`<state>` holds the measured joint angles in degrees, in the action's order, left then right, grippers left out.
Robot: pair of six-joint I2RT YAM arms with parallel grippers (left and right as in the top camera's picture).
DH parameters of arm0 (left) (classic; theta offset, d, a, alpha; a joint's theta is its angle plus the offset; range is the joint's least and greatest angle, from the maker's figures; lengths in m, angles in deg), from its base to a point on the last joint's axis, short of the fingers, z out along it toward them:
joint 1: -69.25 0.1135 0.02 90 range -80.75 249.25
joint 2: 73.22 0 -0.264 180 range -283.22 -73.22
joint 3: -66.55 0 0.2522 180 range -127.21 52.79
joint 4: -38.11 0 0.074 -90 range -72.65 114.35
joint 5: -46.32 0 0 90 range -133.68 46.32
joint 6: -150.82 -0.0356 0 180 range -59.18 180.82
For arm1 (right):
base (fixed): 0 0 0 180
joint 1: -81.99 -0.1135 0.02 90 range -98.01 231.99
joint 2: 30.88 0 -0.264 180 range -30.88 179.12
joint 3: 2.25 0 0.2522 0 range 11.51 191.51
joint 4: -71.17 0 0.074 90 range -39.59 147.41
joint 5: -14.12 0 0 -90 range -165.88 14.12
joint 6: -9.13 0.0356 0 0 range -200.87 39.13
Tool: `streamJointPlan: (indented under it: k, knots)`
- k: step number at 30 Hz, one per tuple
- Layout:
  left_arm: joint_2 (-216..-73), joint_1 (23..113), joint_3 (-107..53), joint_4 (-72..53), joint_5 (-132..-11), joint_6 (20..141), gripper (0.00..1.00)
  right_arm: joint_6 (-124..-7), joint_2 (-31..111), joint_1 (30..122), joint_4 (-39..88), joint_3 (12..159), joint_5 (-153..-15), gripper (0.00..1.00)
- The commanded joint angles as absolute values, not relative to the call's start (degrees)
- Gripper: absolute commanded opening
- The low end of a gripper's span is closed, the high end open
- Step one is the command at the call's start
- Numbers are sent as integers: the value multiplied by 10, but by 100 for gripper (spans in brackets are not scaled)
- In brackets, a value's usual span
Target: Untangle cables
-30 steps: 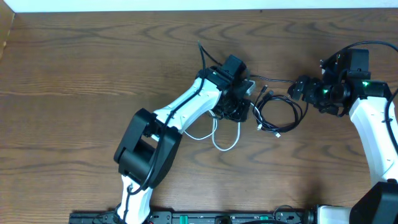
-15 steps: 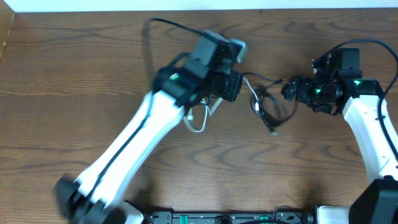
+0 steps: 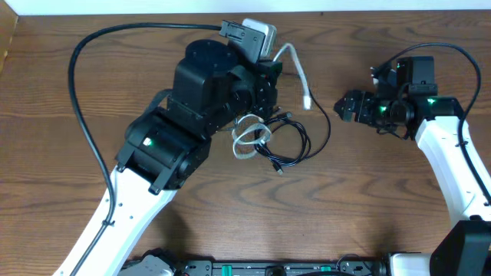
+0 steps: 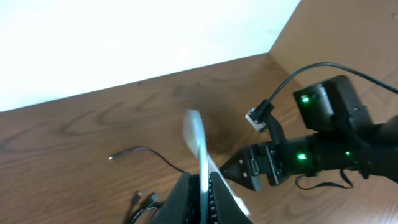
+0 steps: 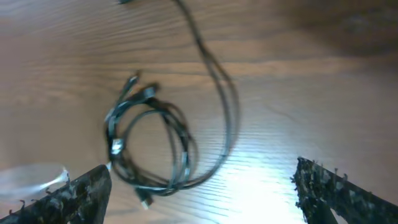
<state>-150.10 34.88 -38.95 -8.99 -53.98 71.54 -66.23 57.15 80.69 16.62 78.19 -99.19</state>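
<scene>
My left gripper (image 3: 270, 70) is raised high above the table and shut on the white cable (image 3: 296, 64). One end of that cable hangs with its plug in the air, and the rest hangs in loops above the table. In the left wrist view the white cable (image 4: 196, 140) runs up between the closed fingers (image 4: 203, 190). The black cable (image 3: 291, 149) lies coiled on the table, with a tail curving right. My right gripper (image 3: 343, 107) is open and empty, right of the coil. Its wrist view shows the black coil (image 5: 149, 143) beyond the spread fingers (image 5: 205, 199).
The wooden table (image 3: 368, 215) ends at a white wall at the back. The left arm's thick black wire (image 3: 80, 100) arcs over the table's left side. The raised left arm hides the table under it.
My left arm has risen and swung left with the white cable, pulling it up and dragging the black coil leftward. My right gripper has shifted slightly left.
</scene>
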Motion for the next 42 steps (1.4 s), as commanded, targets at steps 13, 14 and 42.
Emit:
streamJointPlan:
  k: [13,14,42]
  knots:
    - [-1506,469,-391,81,-634,943,7,-847,574,759,310,782,-1396,91]
    - [-1506,480,-391,105,-658,963,7,-841,574,759,331,782,-1419,91]
    - [-1506,551,-391,283,-875,1205,7,-650,565,556,685,782,-1244,83]
